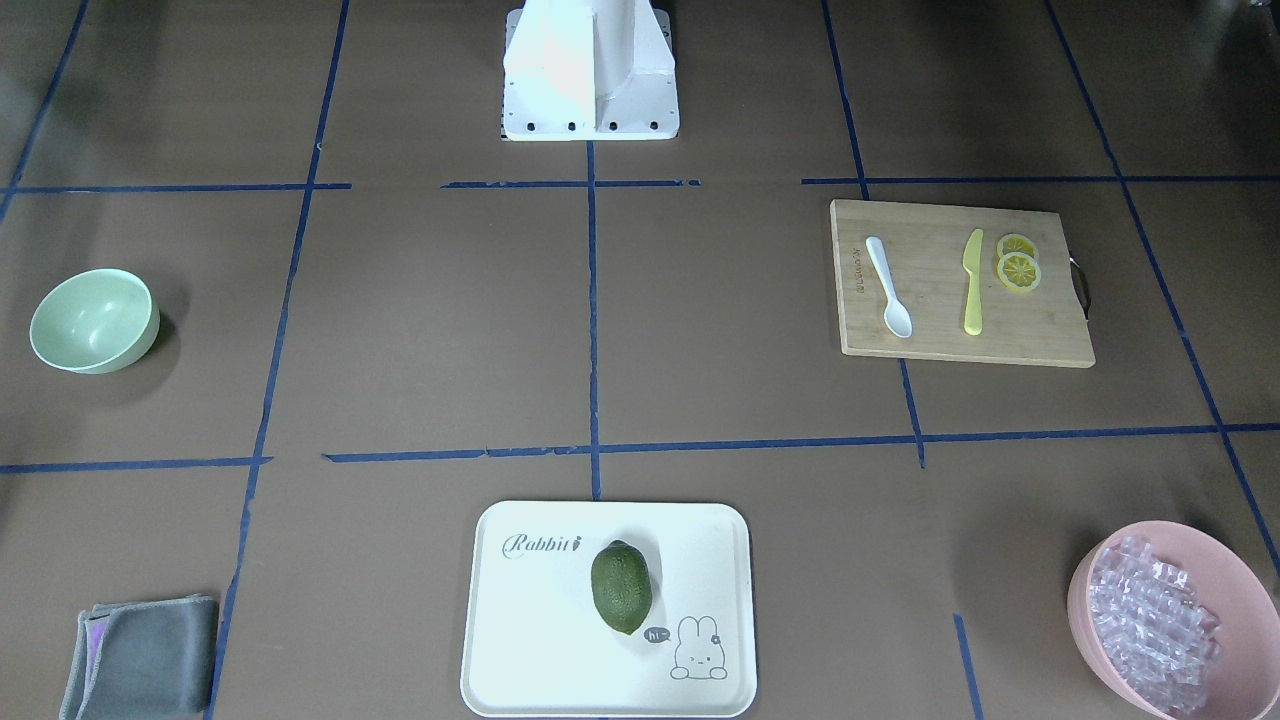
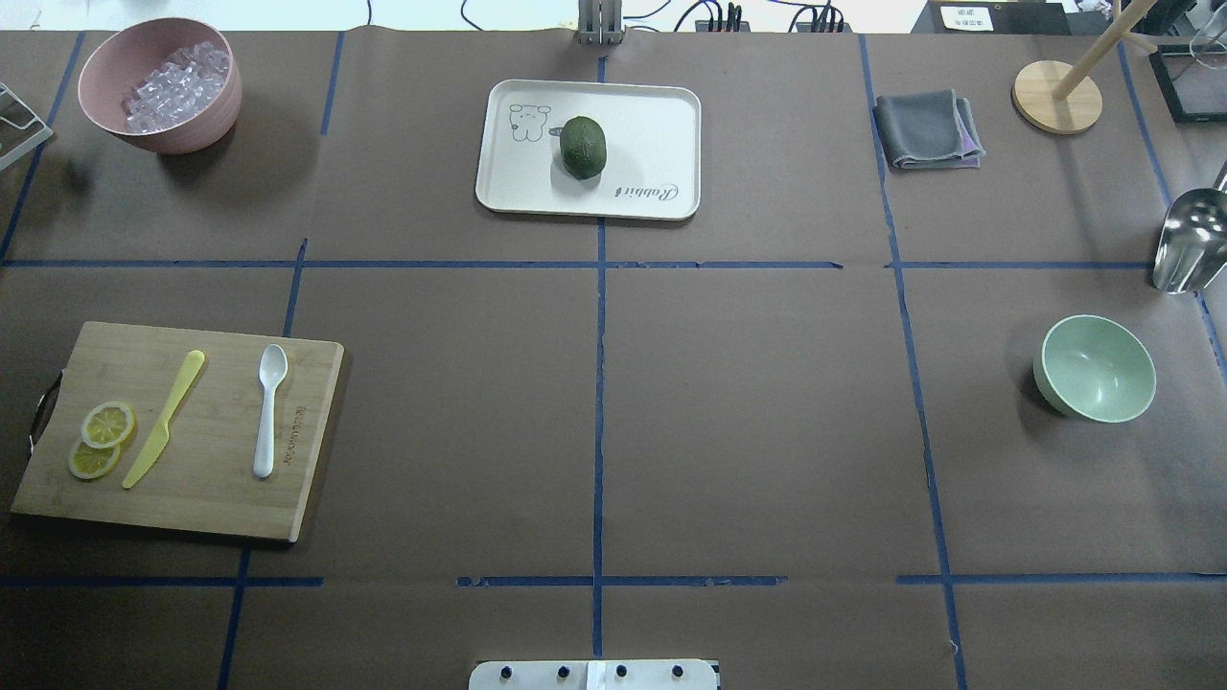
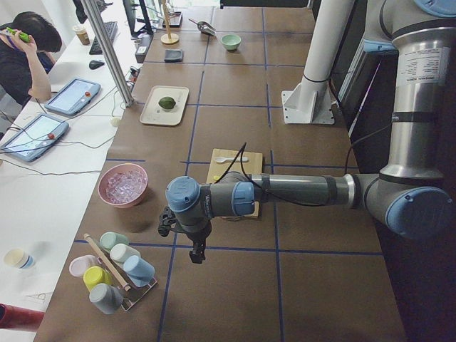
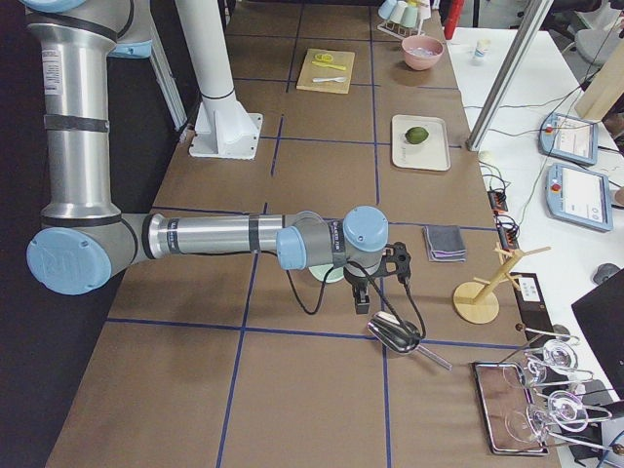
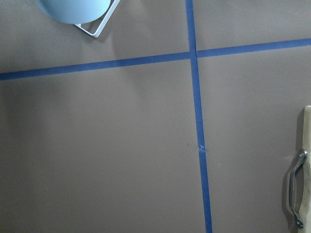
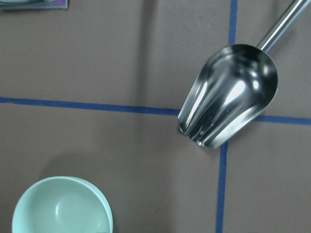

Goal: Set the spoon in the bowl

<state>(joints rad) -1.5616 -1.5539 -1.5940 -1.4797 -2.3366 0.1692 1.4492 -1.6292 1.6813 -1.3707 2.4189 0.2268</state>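
Observation:
The white spoon (image 2: 269,410) lies on the wooden cutting board (image 2: 211,498) at my left, scoop pointing away from me; it also shows in the front view (image 1: 889,287). The mint-green bowl (image 2: 1095,368) stands empty at my far right, and shows in the front view (image 1: 95,321) and the right wrist view (image 6: 60,206). My left gripper (image 3: 196,251) hangs beyond the board's outer end, seen only in the left side view. My right gripper (image 4: 360,297) hangs just past the bowl, seen only in the right side view. I cannot tell whether either is open or shut.
A yellow knife (image 2: 163,419) and lemon slices (image 2: 101,439) share the board. A metal scoop (image 2: 1189,240) lies near the bowl. A pink bowl of clear cubes (image 2: 160,84), a tray (image 2: 661,125) with a green fruit, a grey cloth (image 2: 925,129) and a cup rack (image 3: 114,271) stand around.

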